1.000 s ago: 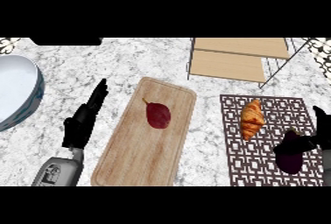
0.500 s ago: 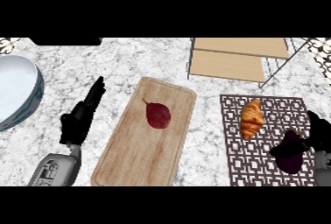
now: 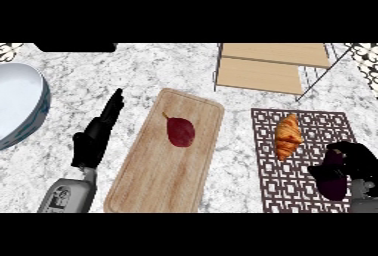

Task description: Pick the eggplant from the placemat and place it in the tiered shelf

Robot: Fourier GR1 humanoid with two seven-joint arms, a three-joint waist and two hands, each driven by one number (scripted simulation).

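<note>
A dark purple eggplant lies near the right front of the brown patterned placemat. My right hand sits over it, fingers and thumb curled round its upper end, hiding part of it. A tiered shelf with light wooden boards and a thin wire frame stands at the back right. At the left, my left hand is open with straight fingers pointing away, holding nothing.
A croissant lies on the placemat just left of the eggplant. A wooden cutting board in the middle carries a dark red leaf-shaped item. A large white bowl sits at the far left.
My right hand has moved down and left onto the eggplant and its fingers have curled round it. The left hand has stayed put.
</note>
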